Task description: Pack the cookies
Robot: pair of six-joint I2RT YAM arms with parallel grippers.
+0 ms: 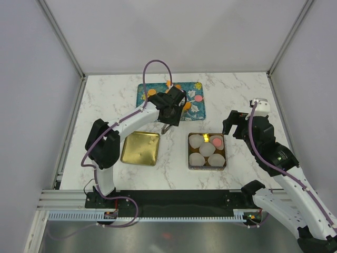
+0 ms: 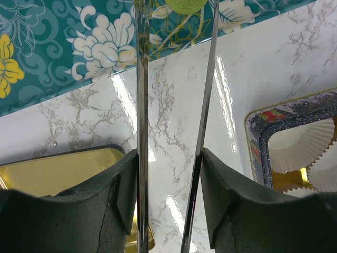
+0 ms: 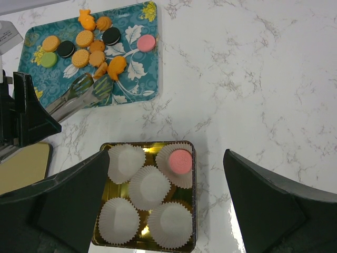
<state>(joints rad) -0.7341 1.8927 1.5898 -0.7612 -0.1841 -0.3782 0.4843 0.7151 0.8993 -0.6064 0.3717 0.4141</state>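
Note:
Cookies lie on a teal flowered tray [image 3: 134,79] at the back: orange ones [image 3: 84,38], black ones [image 3: 111,36], a pink one [image 3: 146,42] and a green one [image 3: 48,59]. My left gripper [image 2: 169,158] holds metal tongs [image 2: 141,105]; it hovers over the tray's near edge [image 1: 171,108]. The tong tips [image 3: 97,88] reach the tray's near part. A pink cookie [image 3: 179,161] sits in the far-right paper cup of the square tin [image 3: 194,200]. My right gripper [image 3: 168,211] is open and empty to the right of the tin.
The tin [image 1: 189,153] holds several white paper cups [image 3: 150,187], all but one of them empty. A gold lid [image 1: 140,148] lies on the marble table left of the tin, near the left arm. Frame posts and white walls stand around the table.

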